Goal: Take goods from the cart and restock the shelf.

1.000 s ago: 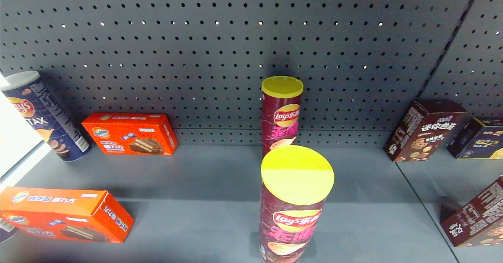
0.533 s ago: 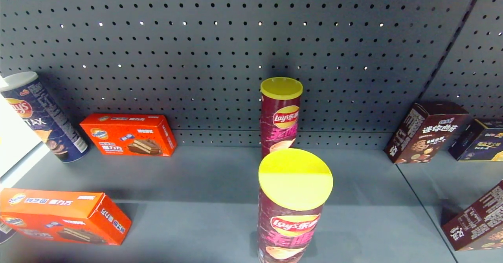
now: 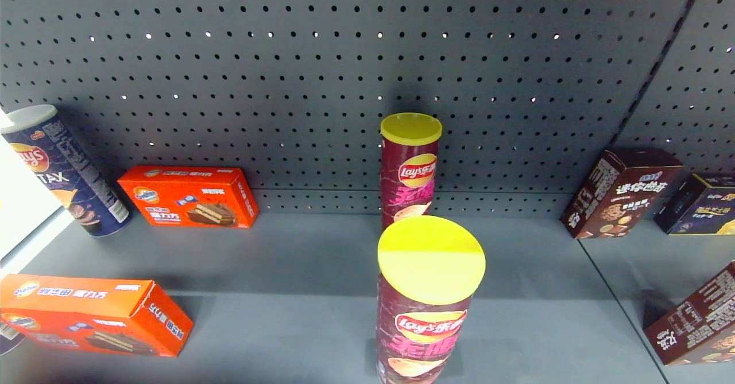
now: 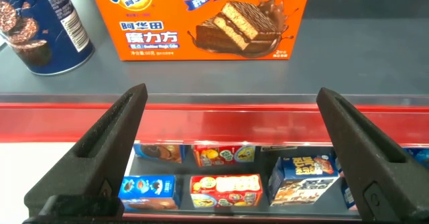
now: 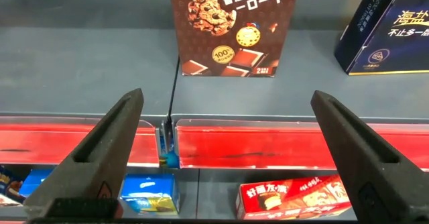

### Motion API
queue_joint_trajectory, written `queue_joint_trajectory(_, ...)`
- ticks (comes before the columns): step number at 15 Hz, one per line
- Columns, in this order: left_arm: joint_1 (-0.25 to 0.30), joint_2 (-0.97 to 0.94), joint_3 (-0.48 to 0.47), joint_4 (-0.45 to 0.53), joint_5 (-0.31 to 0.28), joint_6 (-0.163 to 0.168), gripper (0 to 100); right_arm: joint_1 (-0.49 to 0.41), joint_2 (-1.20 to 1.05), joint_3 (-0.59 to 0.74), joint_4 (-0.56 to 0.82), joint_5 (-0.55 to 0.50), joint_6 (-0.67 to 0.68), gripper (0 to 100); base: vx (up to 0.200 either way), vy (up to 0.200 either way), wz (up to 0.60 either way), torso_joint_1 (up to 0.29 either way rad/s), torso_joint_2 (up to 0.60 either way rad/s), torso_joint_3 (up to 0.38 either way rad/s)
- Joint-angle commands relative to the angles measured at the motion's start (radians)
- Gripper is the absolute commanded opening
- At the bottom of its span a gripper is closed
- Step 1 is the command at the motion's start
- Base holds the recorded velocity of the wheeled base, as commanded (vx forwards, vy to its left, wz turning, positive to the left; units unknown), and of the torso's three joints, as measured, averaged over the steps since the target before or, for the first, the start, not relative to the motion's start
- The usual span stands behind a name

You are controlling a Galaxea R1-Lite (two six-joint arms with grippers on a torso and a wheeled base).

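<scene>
Grey perforated metal pretty much everywhere in the head view. We've got a pegboard back panel full of small round holes, and below it a flat matte shelf. Dead centre stands a tall maroon chip can with a smooth yellow plastic lid, upright and near the front. A second maroon can stands right behind it against the panel, partly blocked by the front one. Off to the left, a dark blue can leans back at the wall. A glossy orange carton lies just beside it, and another orange carton sits nearer the front edge. On the right, a brown cookie box and a navy box stand at the back, with one more brown box further forward.

Left wrist view: the left gripper is spread wide, its two black wedge-shaped fingers framing a red price rail along the shelf lip. Past the rail an orange wafer box stands next to a blue tin. Under the rail, small snack boxes line a lower tier.

Right wrist view: same deal. The right gripper is splayed wide over the rail, right where two rail sections meet at a joint. A brown chocolate-cookie carton stands straight ahead on the shelf, with a dark navy carton beside it. A blue pack and a flat red box sit on the tier below.
</scene>
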Motion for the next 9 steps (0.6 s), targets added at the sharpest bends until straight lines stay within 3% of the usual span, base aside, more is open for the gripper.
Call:
queue_joint_trajectory(1,0.0,0.002,0.0,0.0,0.0,0.0,100,0.0,0.0,0.0,0.0,0.0,-0.001,100,0.0,0.0,0.0,0.0,0.0,0.0)
queue_joint_trajectory(9,0.0,0.002,0.0,0.0,0.0,0.0,100,0.0,0.0,0.0,0.0,0.0,0.001,100,0.0,0.0,0.0,0.0,0.0,0.0)
